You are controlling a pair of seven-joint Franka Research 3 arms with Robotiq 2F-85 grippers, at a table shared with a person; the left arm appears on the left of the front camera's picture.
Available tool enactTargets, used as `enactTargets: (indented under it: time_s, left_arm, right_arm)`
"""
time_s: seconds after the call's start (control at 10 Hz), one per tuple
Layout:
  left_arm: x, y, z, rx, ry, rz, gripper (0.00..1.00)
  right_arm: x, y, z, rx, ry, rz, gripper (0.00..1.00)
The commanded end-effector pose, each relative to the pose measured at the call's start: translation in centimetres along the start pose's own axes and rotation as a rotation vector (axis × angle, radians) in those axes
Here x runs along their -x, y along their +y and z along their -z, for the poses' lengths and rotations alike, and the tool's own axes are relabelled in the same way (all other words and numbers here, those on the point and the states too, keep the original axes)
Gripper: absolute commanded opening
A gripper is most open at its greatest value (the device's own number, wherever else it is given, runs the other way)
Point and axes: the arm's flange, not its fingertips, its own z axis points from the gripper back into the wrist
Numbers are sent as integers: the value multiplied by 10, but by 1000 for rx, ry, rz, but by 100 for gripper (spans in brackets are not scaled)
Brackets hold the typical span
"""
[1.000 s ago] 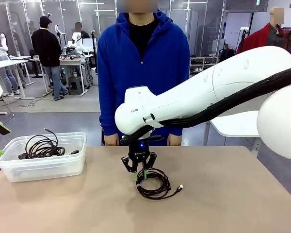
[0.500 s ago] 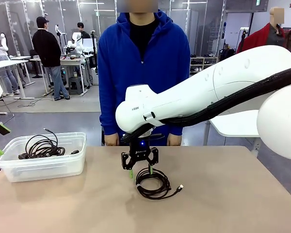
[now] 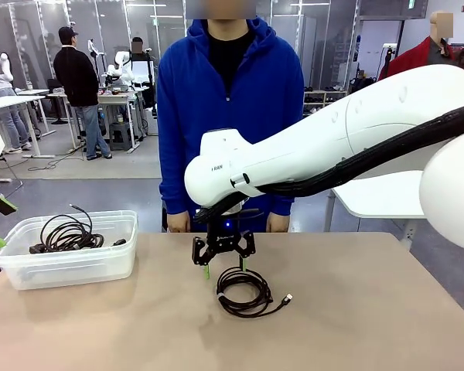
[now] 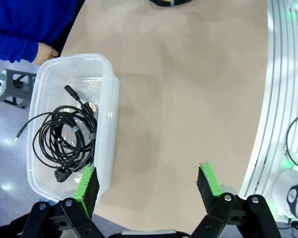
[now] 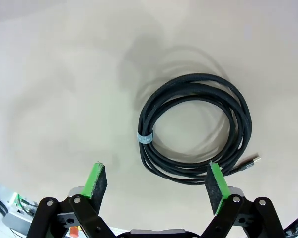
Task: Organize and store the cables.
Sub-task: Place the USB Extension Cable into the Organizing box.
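Coil (image 3: 244, 291) flat on table (image 3: 371, 325), mid-table, well right of bin (image 3: 66, 263) w/ other cables (image 3: 66, 234). R gripper (image 3: 223, 269) just above coil's far-left edge, jaws wide open, empty. Band (image 5: 145, 138) on coil's left side. L gripper (image 4: 149, 184) open too, over bin's rim, far from coil. R arm clearly nearer.

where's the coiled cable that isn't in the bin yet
In the front view the loose coiled cable lies flat on the table near its middle, just below the open right hand, well right of the clear bin.
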Motion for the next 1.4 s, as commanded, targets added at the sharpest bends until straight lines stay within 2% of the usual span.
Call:
enactTargets:
  time_s: [0.0, 0.3, 0.6, 0.7, 0.8, 1.0, 1.1, 1.2, 1.3]
  left_arm:
    - [0, 0, -1, -2, -1, 1, 100]
    - [0, 0, -1, -2, -1, 1, 100]
    - [0, 0, -1, -2, -1, 1, 100]
    - [0, 0, -1, -2, -1, 1, 100]
    - [0, 0, -1, -2, -1, 1, 100]
    - [0, 0, -1, -2, -1, 1, 100]
    - [0, 0, -1, -2, -1, 1, 100]
    - [0, 0, -1, -2, -1, 1, 100]
    - [0, 0, -1, -2, -1, 1, 100]
  right_arm:
    - [17, -7, 0, 3, -20, -22, 100]
    - [42, -28, -8, 9, -55, -83, 100]
    - [70, -75, -40, -49, -94, -208, 100]
    - [76, -96, -53, -35, -154, -186, 100]
    - [84, -116, -65, -49, -129, -202, 100]
    - [106, -159, -100, -61, -158, -208, 100]
    - [116, -181, -117, -95, -69, -240, 100]
    - [126, -198, -134, -124, -111, -217, 100]
    - [138, -212, -148, -157, -113, -232, 100]
